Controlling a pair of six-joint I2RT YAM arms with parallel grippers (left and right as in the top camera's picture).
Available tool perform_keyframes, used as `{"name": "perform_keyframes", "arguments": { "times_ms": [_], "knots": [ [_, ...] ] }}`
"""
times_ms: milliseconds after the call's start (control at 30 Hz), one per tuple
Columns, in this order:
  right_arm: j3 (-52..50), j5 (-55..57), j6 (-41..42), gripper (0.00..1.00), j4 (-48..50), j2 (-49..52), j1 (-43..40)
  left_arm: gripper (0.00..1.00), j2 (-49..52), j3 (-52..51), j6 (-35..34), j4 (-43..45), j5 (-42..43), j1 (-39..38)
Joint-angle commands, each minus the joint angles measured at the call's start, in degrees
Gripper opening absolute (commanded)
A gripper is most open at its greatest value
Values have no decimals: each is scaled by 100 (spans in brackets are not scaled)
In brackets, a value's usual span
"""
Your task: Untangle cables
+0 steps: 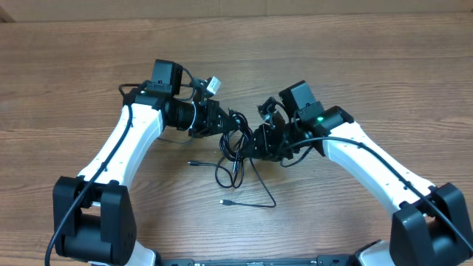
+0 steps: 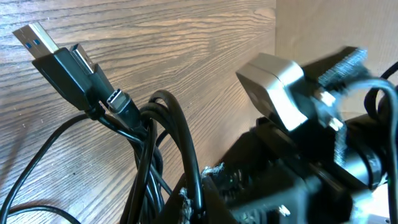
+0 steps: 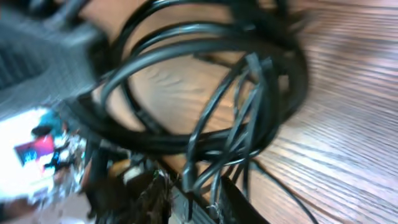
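While separating the cables (image 1: 236, 140), clamping them tight in left gripper (image 1: 224, 124) over middle of table (image 1: 369, 59). Working right gripper (image 1: 257, 140) at same cables; being too blurred to tell its grip. Judging next: needing a firm hold on one cable, then pulling apart slowly.

White-shelled arms (image 1: 126, 144), black joints (image 1: 181, 112), black bases (image 1: 96, 222), green light (image 1: 320, 118), black wires (image 1: 70, 214).
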Motion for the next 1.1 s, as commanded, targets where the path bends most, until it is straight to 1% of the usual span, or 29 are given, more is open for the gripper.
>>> {"name": "perform_keyframes", "arguments": {
  "times_ms": [0, 133, 367, 500, 633, 900, 1000, 1067],
  "knots": [
    [0, 973, 988, 20, 57, -92, 151, 4, -22, 26, -90, 20, 210, -13],
    [-2, 1032, 1104, 20, 267, -26, 345, 4, -22, 26, -87, 22, 205, -13],
    [-2, 1196, 1593, 20, 448, 13, 393, 4, -22, 26, -68, 22, 205, -13],
    [-2, 1207, 1816, 15, 595, 13, 404, 4, -22, 26, -68, 22, 205, -13],
    [-4, 1207, 1840, 14, 667, 13, 407, 4, -22, 26, -68, 24, 166, -13],
    [-11, 1209, 1996, 15, 664, 13, 481, 4, -22, 26, -4, 28, 162, -13],
    [-11, 1255, 2020, 19, 664, 13, 597, 4, -22, 26, 39, 26, 164, -13],
    [-11, 1397, 2146, 19, 667, 13, 678, 4, -22, 26, 66, 24, 166, -13]
  ]
}}
